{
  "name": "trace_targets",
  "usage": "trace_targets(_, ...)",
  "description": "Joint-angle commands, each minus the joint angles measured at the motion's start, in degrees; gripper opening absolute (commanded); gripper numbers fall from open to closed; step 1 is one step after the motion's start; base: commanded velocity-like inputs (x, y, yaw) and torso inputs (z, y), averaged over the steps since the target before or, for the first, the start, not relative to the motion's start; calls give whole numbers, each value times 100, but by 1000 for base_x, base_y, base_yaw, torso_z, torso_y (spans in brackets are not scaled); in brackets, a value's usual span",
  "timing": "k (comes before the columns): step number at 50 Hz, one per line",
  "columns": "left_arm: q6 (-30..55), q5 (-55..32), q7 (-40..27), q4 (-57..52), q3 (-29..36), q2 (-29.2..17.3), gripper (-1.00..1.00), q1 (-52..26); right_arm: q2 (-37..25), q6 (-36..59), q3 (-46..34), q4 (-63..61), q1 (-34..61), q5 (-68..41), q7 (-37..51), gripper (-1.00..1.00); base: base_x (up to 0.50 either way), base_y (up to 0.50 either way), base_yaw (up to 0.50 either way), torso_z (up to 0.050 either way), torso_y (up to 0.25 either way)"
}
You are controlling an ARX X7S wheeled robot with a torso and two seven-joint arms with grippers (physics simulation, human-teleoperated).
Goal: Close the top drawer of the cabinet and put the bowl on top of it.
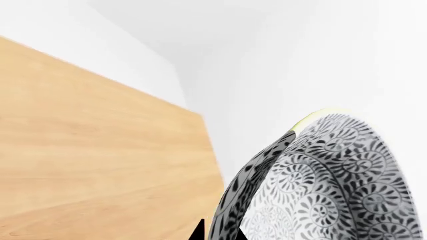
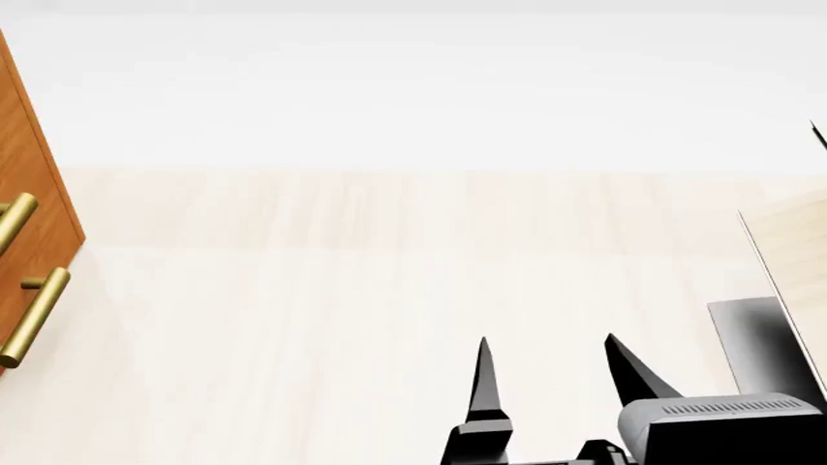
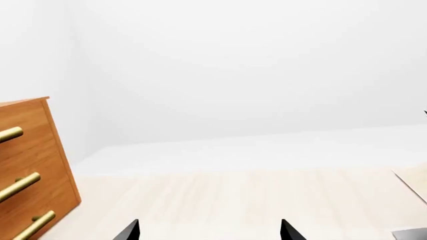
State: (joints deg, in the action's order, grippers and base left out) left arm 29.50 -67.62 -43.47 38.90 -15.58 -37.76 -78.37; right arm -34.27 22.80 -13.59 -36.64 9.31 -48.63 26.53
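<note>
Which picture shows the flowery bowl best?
The left wrist view. The bowl fills much of that picture up close, so you can see its grey flower pattern and rim. The head view and the right wrist view do not show the bowl at all; they show floor, wall and part of the cabinet.

Orange-brown wood cabinet (image 3: 30, 160) (shiny brass handles (image 3: 19, 186)), glossy patterned bowl (image 1: 333, 185), matt pale wood floor (image 2: 323, 320).
</note>
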Motion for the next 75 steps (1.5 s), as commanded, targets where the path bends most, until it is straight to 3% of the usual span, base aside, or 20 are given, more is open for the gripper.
trace_targets(1,-154,7,9,86,-7,16,-100,24,-3,-15,-10,26,10,-4,-16,100,0,0,0,0,0)
trace_targets(75,-747,543,265,967,152,49,-100,215,-36,-62,-84,73,8,5,2,100,0,0,0,0,0)
